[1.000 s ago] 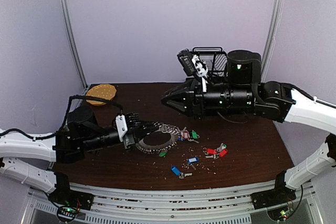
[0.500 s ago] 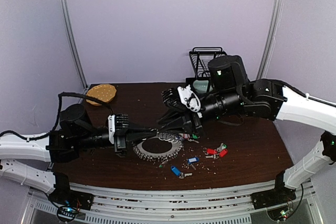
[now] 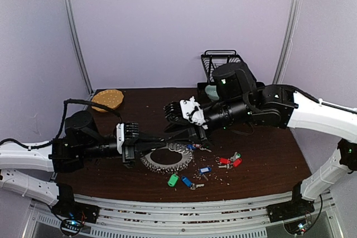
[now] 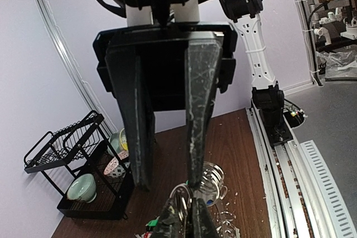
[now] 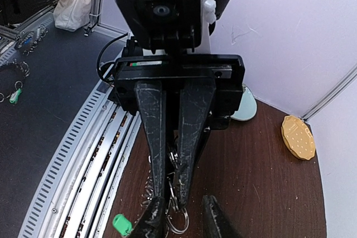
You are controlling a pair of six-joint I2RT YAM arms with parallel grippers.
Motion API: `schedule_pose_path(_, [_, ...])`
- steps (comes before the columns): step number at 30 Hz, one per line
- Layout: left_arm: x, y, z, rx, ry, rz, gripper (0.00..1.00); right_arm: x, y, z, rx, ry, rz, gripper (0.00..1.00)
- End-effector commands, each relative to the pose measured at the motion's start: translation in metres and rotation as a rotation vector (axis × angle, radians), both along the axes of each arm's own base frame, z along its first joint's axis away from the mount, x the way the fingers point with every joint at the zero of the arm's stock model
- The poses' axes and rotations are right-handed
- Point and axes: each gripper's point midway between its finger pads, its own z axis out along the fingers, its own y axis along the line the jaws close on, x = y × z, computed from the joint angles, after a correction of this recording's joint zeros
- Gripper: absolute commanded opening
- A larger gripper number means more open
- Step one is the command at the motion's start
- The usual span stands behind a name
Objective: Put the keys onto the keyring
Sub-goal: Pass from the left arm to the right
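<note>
The keyring (image 3: 164, 163), a loop of linked silver rings, lies mid-table. My left gripper (image 3: 163, 140) is shut on one raised ring of the keyring (image 4: 212, 179); its tips (image 4: 187, 215) pinch that ring. My right gripper (image 3: 173, 134) faces it from the right and is open. One of its fingers (image 4: 195, 154) touches the held ring, and in its own view the ring (image 5: 181, 228) hangs between its tips (image 5: 184, 221). Loose keys lie near the front: a green-tagged one (image 3: 173, 180) (image 5: 121, 225), blue ones (image 3: 187, 181) and red ones (image 3: 226, 161).
A black wire rack (image 3: 223, 62) (image 4: 61, 160) holding bowls stands at the back right. A pale blue-green bowl sits in it. A yellow round disc (image 3: 107, 100) (image 5: 298, 136) sits at the back left. Crumbs dot the brown table.
My right arm swung down and to the left until its gripper met the left gripper at the keyring. The left gripper drew back a little. The green-tagged key moved toward the front edge.
</note>
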Motion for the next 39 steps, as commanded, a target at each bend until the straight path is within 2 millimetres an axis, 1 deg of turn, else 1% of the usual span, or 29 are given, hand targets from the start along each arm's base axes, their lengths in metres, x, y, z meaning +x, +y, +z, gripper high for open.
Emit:
schedule_pose_path(1, [-0.002,0.003,0.043,-0.108,-0.063,0.002,0.0,0.003,0.002,0.008,0.01,-0.024,-0.003,0.24])
schedule_pose_path(3, [-0.002,0.004,0.044,-0.109,-0.062,0.002,0.0,0.003,0.003,0.009,0.016,-0.022,-0.002,0.23])
schedule_pose_path(6, [-0.003,0.004,0.045,-0.111,-0.063,0.0,0.0,0.003,0.004,0.009,0.016,-0.019,-0.008,0.18])
schedule_pose_path(11, [-0.003,0.004,0.046,-0.117,-0.063,-0.002,0.0,0.004,0.005,0.004,0.001,-0.023,-0.015,0.16])
schedule_pose_path(13, [-0.003,0.003,0.046,-0.115,-0.064,-0.003,0.0,0.003,0.005,0.004,0.0,-0.023,-0.012,0.1])
schedule_pose_path(15, [-0.003,0.003,0.047,-0.116,-0.064,-0.002,0.0,0.003,0.005,0.004,0.0,-0.024,-0.01,0.01])
schedule_pose_path(16, [-0.003,0.003,0.047,-0.117,-0.064,-0.002,0.0,0.002,0.005,0.004,-0.002,-0.023,-0.006,0.0])
schedule_pose_path(21, [-0.003,0.004,0.046,-0.116,-0.059,-0.001,0.0,0.0,0.002,0.003,-0.005,-0.031,0.0,0.0])
schedule_pose_path(25, [-0.003,0.006,0.046,-0.118,-0.06,0.002,0.0,0.008,0.002,0.004,-0.012,-0.042,-0.041,0.0])
schedule_pose_path(27, [-0.004,0.006,0.046,-0.118,-0.059,0.001,0.0,0.014,0.002,0.005,-0.004,-0.052,-0.076,0.12])
schedule_pose_path(28, [-0.003,0.006,0.046,-0.119,-0.06,0.002,0.0,0.015,0.002,0.004,-0.005,-0.06,-0.082,0.14])
schedule_pose_path(31, [-0.004,0.006,0.047,-0.12,-0.062,0.002,0.0,0.014,0.003,0.002,-0.007,-0.067,-0.077,0.15])
schedule_pose_path(36, [-0.004,0.004,0.046,-0.116,-0.059,-0.004,0.0,0.013,0.009,0.007,0.017,-0.077,-0.08,0.14])
schedule_pose_path(39, [-0.004,0.005,0.046,-0.115,-0.058,-0.003,0.0,0.013,0.012,0.005,0.003,-0.083,-0.091,0.16])
